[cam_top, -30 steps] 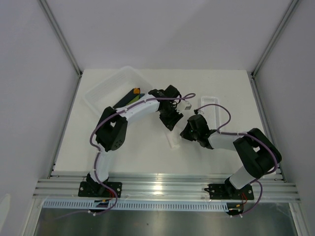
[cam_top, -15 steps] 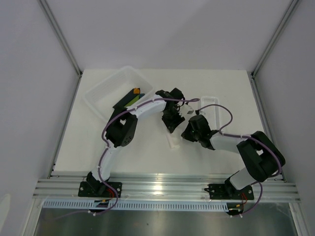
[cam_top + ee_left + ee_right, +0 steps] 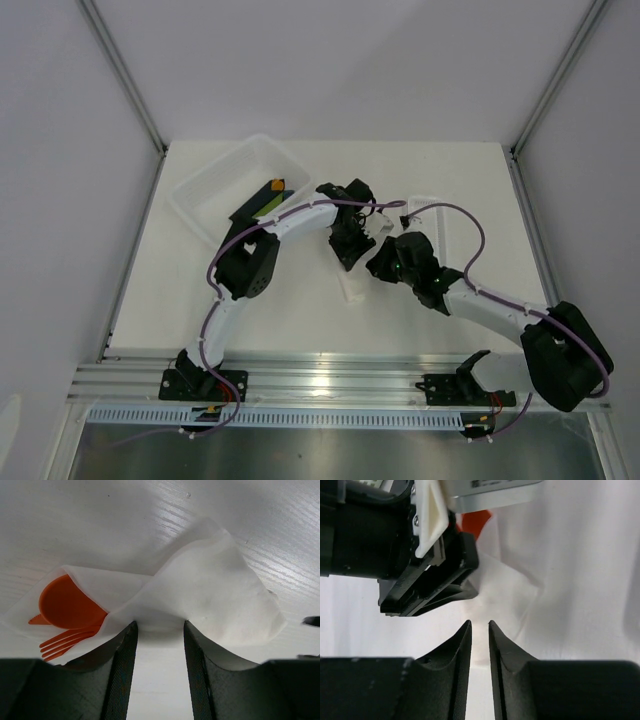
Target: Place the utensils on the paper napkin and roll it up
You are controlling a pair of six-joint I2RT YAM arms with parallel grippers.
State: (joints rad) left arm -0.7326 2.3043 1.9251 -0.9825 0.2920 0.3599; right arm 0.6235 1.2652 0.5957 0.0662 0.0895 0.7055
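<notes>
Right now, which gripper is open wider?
The left gripper: a broad gap with the paper napkin's edge in it; the right gripper shows only a narrow slit.

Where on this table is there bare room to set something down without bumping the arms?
Bare: the table's near-left stretch between the left arm and the left edge; the far strip between the bin and the ribbed tray; the far right corner beyond that tray. Crowded: the middle, where the left gripper and right gripper meet over the napkin.
</notes>
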